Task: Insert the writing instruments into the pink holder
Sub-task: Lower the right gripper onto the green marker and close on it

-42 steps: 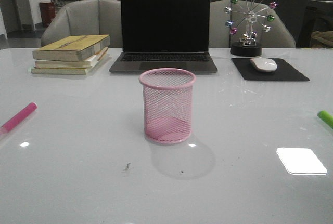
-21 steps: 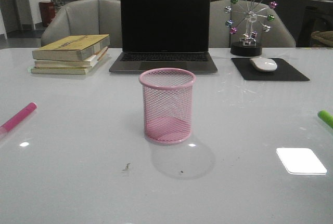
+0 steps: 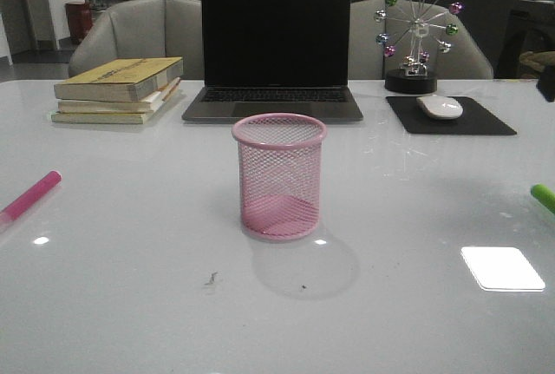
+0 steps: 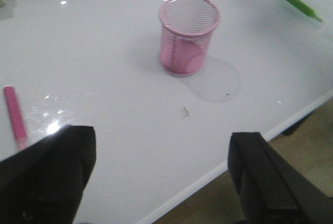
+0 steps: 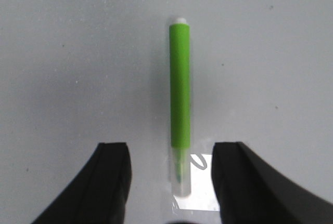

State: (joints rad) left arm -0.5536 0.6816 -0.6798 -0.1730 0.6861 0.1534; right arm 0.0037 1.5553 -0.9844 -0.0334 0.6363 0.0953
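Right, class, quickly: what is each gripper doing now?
Left gripper: open, holding nothing, above the table.
Right gripper: open, empty, fingers either side of the green marker.

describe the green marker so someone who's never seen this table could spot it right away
Start at the pink mesh cup in the middle of the white table and look to the table's far right edge. The green marker lies flat there, between the open fingers of the right gripper. The only other marker is pink, at the left edge.

Laptop [image 3: 273, 53], books [image 3: 119, 89], mouse [image 3: 440, 107] on mousepad [image 3: 486, 120], ferris-wheel ornament [image 3: 415, 31].
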